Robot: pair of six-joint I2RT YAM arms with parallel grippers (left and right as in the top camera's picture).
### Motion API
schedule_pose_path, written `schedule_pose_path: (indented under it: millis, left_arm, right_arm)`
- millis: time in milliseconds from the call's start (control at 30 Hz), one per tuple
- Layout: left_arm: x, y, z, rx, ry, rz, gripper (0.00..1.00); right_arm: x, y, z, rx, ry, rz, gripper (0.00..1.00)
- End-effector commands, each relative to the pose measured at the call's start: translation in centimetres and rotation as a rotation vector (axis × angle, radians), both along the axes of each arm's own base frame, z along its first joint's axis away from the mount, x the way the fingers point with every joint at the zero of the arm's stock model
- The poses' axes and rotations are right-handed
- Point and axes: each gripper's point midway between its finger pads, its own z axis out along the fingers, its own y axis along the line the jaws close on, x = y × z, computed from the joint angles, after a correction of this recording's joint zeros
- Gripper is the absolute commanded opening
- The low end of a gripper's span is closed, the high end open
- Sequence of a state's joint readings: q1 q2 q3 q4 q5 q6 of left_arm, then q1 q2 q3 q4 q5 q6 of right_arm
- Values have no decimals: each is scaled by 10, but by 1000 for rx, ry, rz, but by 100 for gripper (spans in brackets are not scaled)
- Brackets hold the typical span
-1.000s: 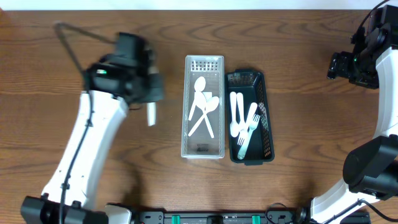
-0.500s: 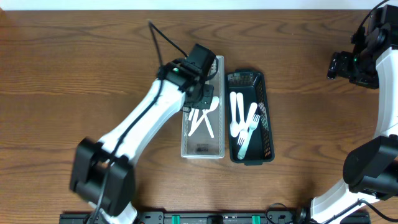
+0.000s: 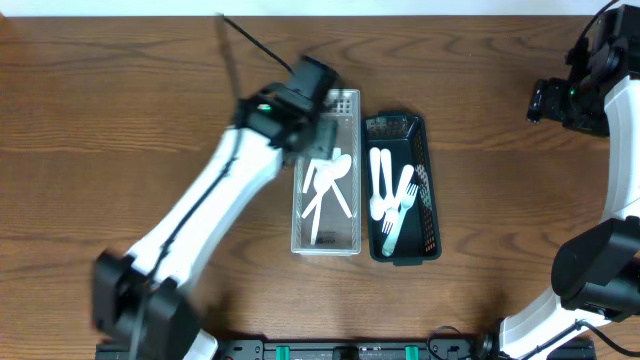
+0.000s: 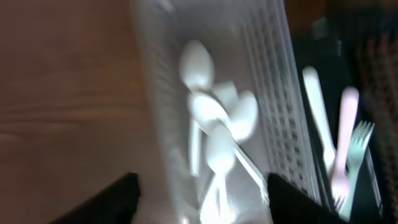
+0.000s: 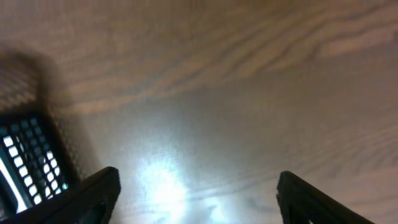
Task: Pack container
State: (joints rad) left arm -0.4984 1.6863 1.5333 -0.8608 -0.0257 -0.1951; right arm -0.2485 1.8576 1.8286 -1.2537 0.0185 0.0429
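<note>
Clear plastic bin [image 3: 340,236], long and narrow with a perforated far end, lying at the middle of the tabletop [image 3: 120,100]. It holds several white spoons [image 3: 328,180] that cross one another. A dark mesh basket [image 3: 431,215] stands against its right side and carries pale forks and spoons [image 3: 390,195]. The left end effector [image 4: 208,196] hovers over the bin's far half, released and empty. The right end effector [image 5: 199,196], likewise spread with nothing between its fingers, hangs at the far right above bare brown wood grain.

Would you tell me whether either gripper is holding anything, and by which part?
Nothing is held: the left gripper hangs open above the spoons in the clear container; the right gripper is open over the table.
</note>
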Motion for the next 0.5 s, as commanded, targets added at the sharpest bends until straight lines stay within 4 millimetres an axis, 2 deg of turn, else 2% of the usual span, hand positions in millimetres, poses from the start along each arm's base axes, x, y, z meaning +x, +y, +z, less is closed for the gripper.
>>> schedule_pose_path:
  millis: [0,33,133,233,300,400,467]
  left_arm:
    - [22,56,55,45,-180,154,90]
    - [27,71,61,46,-200,193,98]
    - [43,108,67,40,-234,292,98]
    - [58,140,70,36,-265,375,98]
    - [61,156,71,38,-273,415,98]
    - [62,173,71,45,-273,453,98]
    - [68,184,77,54,-307,463,98]
  right_arm:
    - [15,10,4,-12,-52,45,87]
    - [24,14,7,-17,-85,59,88]
    - [54,30,19,-40,-202,105,98]
    - [84,47,35,-60,-329,149,99]
    - [98,56,45,-68,-395,171,99]
    - [120,51,67,-152,-508,153,99]
    - [126,58,73,-123,-552,174,99]
